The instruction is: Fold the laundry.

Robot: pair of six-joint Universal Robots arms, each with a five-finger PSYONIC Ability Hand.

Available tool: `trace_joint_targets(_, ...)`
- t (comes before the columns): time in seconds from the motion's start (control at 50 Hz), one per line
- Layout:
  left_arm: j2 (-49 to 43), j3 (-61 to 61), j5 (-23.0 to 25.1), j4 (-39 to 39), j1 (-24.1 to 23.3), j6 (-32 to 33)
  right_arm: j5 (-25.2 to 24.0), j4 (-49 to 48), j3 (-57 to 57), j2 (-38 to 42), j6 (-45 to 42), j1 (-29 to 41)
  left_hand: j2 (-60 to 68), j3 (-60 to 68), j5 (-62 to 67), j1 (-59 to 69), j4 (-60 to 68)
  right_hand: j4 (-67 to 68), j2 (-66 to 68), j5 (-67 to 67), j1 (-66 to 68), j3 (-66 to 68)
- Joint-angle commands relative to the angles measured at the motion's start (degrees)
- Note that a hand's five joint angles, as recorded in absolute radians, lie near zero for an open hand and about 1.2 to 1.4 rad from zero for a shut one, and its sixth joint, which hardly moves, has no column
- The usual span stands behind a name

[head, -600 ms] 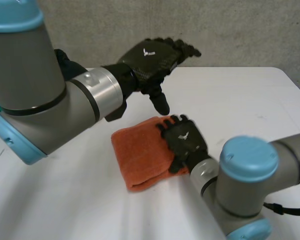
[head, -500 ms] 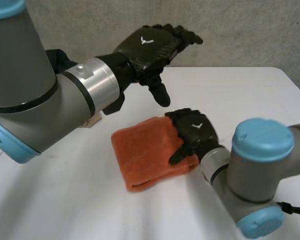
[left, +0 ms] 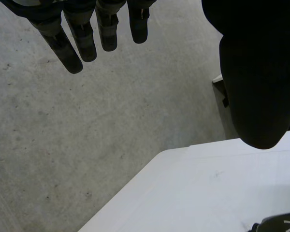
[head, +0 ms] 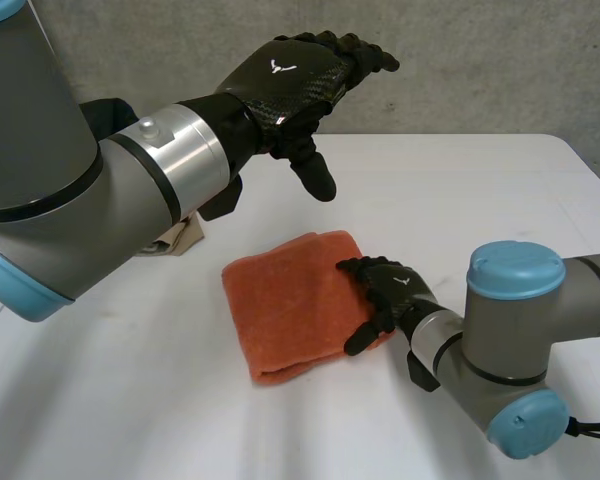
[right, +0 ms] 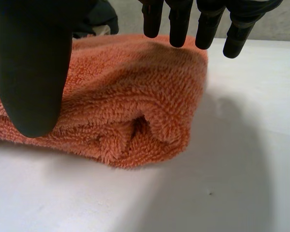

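— At the near side of the table, around 4 o'clock from its middle, what is the right hand doing?

— It lies on the 3 o'clock end of the orange towel. Its fingers are straight and loose above the pile, its thumb hangs in front of the towel's end, and nothing is pinched.

— And the towel itself?

— It lies mid-table, already folded into a thick pad, with a rounded fold showing at the end under that hand.

— How would it handle?

— I judge it light, soft and limp. Thick terry has a grippy nap but sags and springs open. I would pinch through all the layers at a corner or along the folded edge, not on the top layer alone.

— Farther out?

— The left hand hovers in the air toward 12 o'clock of the towel, with fingers extended, thumb pointing down, holding nothing.

— Any room to move?

— There is bare table at 12 o'clock of the towel, running to the far edge and the concrete wall beyond. A beige cloth sits at 10 o'clock under the left forearm, so I would sweep away from that side.
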Motion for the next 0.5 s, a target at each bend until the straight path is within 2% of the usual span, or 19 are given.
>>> trace_joint_targets(0.02, -0.1, 0.0, 0.1, -0.1, 0.6, -0.1, 1.1, -0.7, -3.4, 4.4, -3.9, 1.0, -1.3, -1.5, -2.9, 0.2, -0.9, -2.1, -1.9, -2.8, -2.6, -1.8)
trace_joint_targets(0.04, -0.1, 0.0, 0.1, -0.1, 0.6, -0.1, 1.2, -0.6, -3.7, 4.8, -4.4, 1.0, -1.3, -1.5, -2.9, 0.2, -0.9, 1.5, 1.8, 0.8, 1.0, 1.8)
trace_joint_targets(0.06, -0.2, 0.0, 0.1, 0.0, 0.8, -0.1, 1.8, -0.5, -4.1, 4.9, -5.0, 0.8, -1.3, -1.5, -2.9, 0.2, -0.9, 49.5, 49.8, 48.9, 49.0, 49.8)
trace_joint_targets(0.08, -0.2, 0.0, 0.1, 0.0, 0.8, -0.1, 2.2, -0.7, -4.1, 4.8, -5.3, 0.8, -1.3, -1.5, -2.9, 0.2, -0.9, 67.7, 67.9, 67.0, 67.2, 68.0)
trace_joint_targets(0.18, -0.2, 0.0, 0.1, 0.0, 1.1, -0.1, 6.3, -5.1, -5.2, 2.7, -3.5, -1.2, -1.3, -1.5, -2.9, 0.2, -0.9, 67.9, 68.1, 67.2, 67.4, 68.2)
trace_joint_targets(0.28, -0.3, 0.0, 0.2, 0.1, 1.4, -0.1, 6.2, -8.1, -9.0, 4.7, -1.2, -4.8, -1.3, -1.5, -2.9, 0.2, -0.9, 67.9, 68.1, 67.2, 67.4, 68.2)
trace_joint_targets(0.4, -0.5, -0.1, 0.0, 0.4, 1.6, -0.1, 6.9, -6.3, -22.0, 11.6, -0.9, -11.7, -1.3, -1.5, -2.9, 0.2, -0.9, 67.9, 68.1, 67.2, 67.4, 68.2)
trace_joint_targets(0.5, -0.7, 0.0, 0.0, 0.4, 1.7, -0.1, 8.1, 4.3, -40.9, 22.0, -1.6, -20.8, -1.3, -1.5, -2.9, 0.2, -0.9, 67.9, 68.1, 67.2, 67.4, 68.2)
